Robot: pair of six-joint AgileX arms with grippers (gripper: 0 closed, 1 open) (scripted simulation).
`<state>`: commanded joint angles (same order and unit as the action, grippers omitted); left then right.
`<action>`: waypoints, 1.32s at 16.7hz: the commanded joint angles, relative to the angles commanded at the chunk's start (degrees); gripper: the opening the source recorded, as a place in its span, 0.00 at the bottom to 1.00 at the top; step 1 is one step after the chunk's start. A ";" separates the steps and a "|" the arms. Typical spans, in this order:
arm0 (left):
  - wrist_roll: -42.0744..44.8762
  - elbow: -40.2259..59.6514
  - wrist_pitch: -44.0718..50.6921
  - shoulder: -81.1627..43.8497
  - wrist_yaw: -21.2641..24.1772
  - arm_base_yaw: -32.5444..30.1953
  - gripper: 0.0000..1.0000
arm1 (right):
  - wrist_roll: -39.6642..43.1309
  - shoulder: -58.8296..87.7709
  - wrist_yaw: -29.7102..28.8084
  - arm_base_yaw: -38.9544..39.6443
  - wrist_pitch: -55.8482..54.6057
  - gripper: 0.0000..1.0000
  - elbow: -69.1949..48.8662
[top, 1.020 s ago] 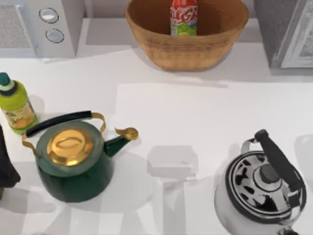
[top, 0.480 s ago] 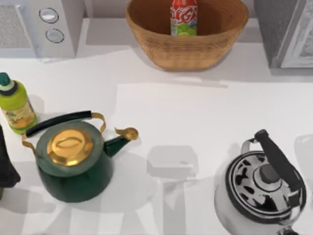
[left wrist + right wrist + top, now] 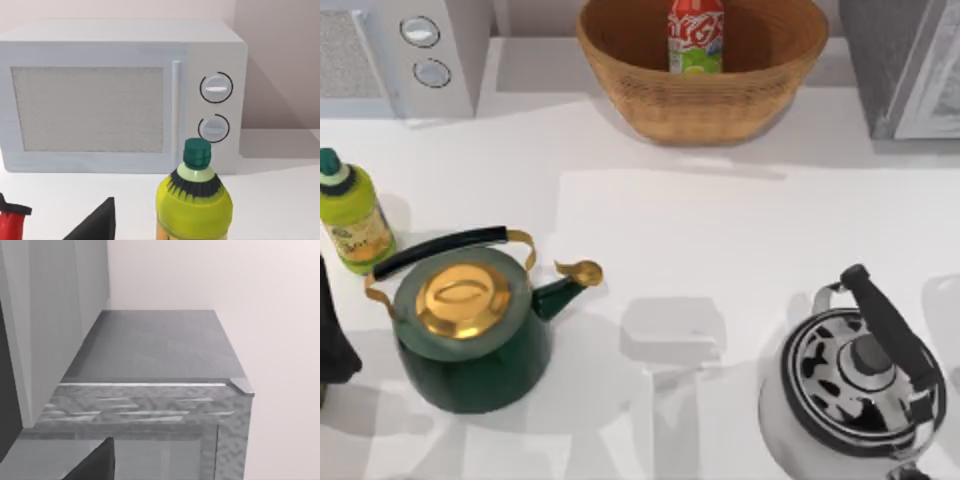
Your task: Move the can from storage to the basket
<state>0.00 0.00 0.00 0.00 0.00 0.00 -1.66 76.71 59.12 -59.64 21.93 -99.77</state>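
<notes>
While the can (image 3: 696, 36) stands upright inside the basket (image 3: 620, 70), well apart from either gripper, you cannot tell how your left arm's (image 3: 334, 335) jaws stand.

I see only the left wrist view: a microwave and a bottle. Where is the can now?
Observer: The can stands upright inside the basket, at the table's far middle.
Operator: Does something touch it?
Observer: No, nothing touches it. The left arm is parked at the table's left edge, beside a green kettle.
Operator: What is on the right side?
Observer: A silver kettle stands near the front right corner.
</notes>
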 joint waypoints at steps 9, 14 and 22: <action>0.00 0.00 0.00 0.00 0.00 0.00 1.00 | -0.07 0.51 -5.76 5.54 0.35 1.00 -0.68; 0.00 0.00 0.00 0.00 0.00 0.00 1.00 | -0.11 1.08 -25.00 24.75 1.56 1.00 -1.80; 0.00 0.00 0.00 0.00 0.00 0.00 1.00 | 0.21 -0.58 -66.78 66.63 2.94 1.00 -0.86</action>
<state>0.00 0.00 0.00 0.00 0.00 0.00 -1.44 76.13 -7.65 6.99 24.87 -100.63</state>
